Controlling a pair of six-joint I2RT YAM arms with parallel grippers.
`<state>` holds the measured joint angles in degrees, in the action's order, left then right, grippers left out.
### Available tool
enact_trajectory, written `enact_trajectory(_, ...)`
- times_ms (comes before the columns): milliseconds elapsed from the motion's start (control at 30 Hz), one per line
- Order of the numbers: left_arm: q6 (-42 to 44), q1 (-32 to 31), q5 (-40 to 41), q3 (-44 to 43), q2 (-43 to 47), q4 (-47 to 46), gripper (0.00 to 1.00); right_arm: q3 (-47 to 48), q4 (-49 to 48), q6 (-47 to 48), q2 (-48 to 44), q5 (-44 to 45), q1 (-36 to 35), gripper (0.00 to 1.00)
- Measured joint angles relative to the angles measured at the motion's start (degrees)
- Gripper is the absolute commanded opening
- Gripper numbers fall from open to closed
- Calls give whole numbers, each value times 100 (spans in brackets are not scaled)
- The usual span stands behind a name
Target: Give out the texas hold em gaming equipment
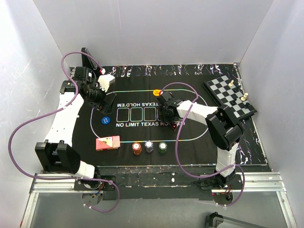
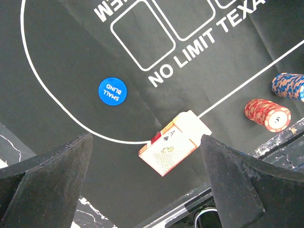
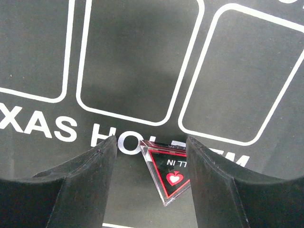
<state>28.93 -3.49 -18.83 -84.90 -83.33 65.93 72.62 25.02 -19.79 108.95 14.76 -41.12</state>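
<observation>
The left gripper point(image 1: 98, 97) hung over the left end of the black Texas Hold'em mat point(image 1: 190, 142), its fingers point(image 2: 47, 185) spread wide with nothing between them. Just toward the near edge from it, a blue "SMALL BLIND" disc point(image 2: 112, 91) lay flat inside the mat's white oval line. Nearer the front edge sat the deck of playing cards point(image 2: 173, 148), red-patterned on its side, with an ace of spades showing on top in the left wrist view.

To the right of the deck, three stacks stood in a row: the red chips point(image 1: 137, 148), the white-and-blue chips point(image 1: 149, 146) and the green chips point(image 1: 162, 147). At the far side, on the oval line, was the yellow round button point(image 1: 156, 92).

The right gripper point(image 1: 166, 112) was low over the printed lettering at the middle, its jaws apart. The clear triangular "ALL IN" marker point(image 3: 168, 173) lay on the mat between them, clear of the left finger, its right edge hidden behind the right finger point(image 3: 228, 190). A chessboard point(image 1: 230, 97) with a few pieces sat at the far right corner.
</observation>
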Motion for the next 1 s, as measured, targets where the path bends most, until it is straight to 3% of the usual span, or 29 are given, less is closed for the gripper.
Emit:
enact_trajectory(367,-2,0,52,0,0,4,98,-46,13,-55,-31,251,-127,45)
enact_trajectory(767,52,0,116,-79,-2,177,98,-756,798,-1078,-608,1346,-155,49)
enact_trajectory(1000,68,0,87,-70,0,181,98,-916,1204,-1300,-793,1534,37,55)
